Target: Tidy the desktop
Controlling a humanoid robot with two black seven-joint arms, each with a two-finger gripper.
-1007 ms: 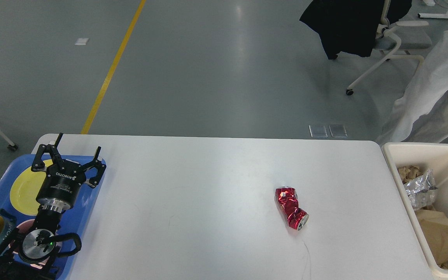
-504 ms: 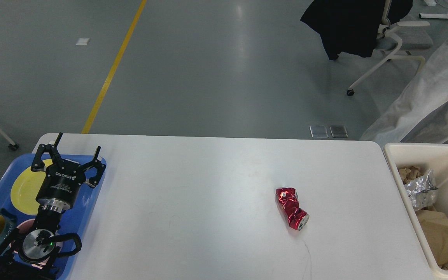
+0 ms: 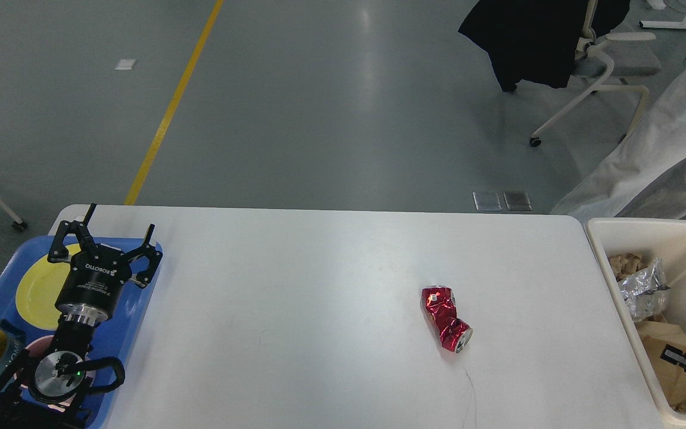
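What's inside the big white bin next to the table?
The bin holds crumpled silver foil and brown paper scraps. The right pincer pokes in over the paper, hiding some. Anything buried deeper is covered.

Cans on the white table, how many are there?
1. A crushed red can lies on its side right of the middle of the desktop. None shows in the bin, though its trash could hide some.

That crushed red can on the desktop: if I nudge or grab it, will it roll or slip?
The crushed red can is kinked and dented, so it probably won't roll far on the desktop. Flattened like that, it is likely empty and light, and may skid when pushed. Its glossy, uneven skin could slip or crumple further under a firm pinch.
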